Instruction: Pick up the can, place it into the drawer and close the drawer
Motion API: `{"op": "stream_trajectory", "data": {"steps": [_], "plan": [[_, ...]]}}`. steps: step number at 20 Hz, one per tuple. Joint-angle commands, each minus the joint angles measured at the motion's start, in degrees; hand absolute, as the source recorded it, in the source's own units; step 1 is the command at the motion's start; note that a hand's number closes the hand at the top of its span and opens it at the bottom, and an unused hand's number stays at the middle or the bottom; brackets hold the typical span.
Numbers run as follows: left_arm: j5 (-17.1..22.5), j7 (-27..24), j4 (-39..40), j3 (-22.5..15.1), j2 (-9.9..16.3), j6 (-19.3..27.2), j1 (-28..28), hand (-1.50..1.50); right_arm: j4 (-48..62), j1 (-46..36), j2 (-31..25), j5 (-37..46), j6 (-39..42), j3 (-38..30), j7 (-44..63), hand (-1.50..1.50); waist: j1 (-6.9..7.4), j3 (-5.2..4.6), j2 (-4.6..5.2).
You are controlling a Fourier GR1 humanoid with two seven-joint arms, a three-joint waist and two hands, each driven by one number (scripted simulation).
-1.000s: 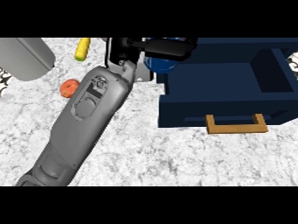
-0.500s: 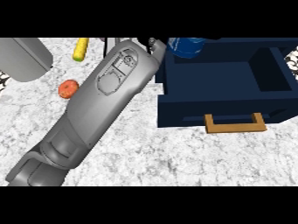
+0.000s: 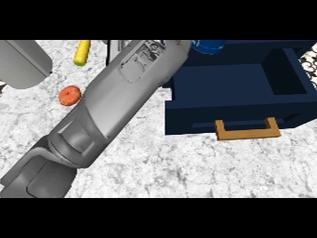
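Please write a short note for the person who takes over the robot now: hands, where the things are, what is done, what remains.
Left hand: hidden past the view's top edge, only its grey forearm shows, so its state cannot be told.
Right hand: only a black tip shows at the right edge.
Blue can: at the top edge, above the open drawer's back part.
Drawer: open, wooden handle facing the robot.
Done: can lifted over the drawer.
Left: set the can inside, then close the drawer.

Can (image 3: pixel 209 45) cut by top edge
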Motion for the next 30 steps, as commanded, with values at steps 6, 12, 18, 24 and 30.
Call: {"op": "stream_trajectory", "data": {"steps": [6,12,18,24,30], "plan": [[6.0,-2.2,9.3,-3.5,0.0,-0.5,-4.5,1.50,-1.4,1.6,0.4,0.7,0.6,1.1,0.8,-1.50,-0.80,0.02,0.13],[9.1,-7.8,11.7,-8.0,0.0,2.0,-3.0,1.50,-1.9,-3.3,-1.1,0.2,-1.1,0.9,5.0,-1.50,-1.92,0.02,0.50],[11.1,-8.6,11.9,-13.3,0.0,5.3,-1.9,1.50,4.1,-6.8,-1.0,1.8,-1.0,1.1,0.4,-1.50,-2.28,0.08,0.62],[10.6,-12.6,16.5,-15.0,0.0,5.3,-1.8,1.50,0.4,-2.4,0.0,1.4,0.3,2.3,0.2,-1.50,-4.28,0.10,1.00],[12.9,-11.6,16.0,-17.9,0.0,8.5,0.0,-1.50,2.5,-8.3,-1.2,1.7,-1.4,1.9,2.3,-1.50,-4.43,0.09,1.30]]}}
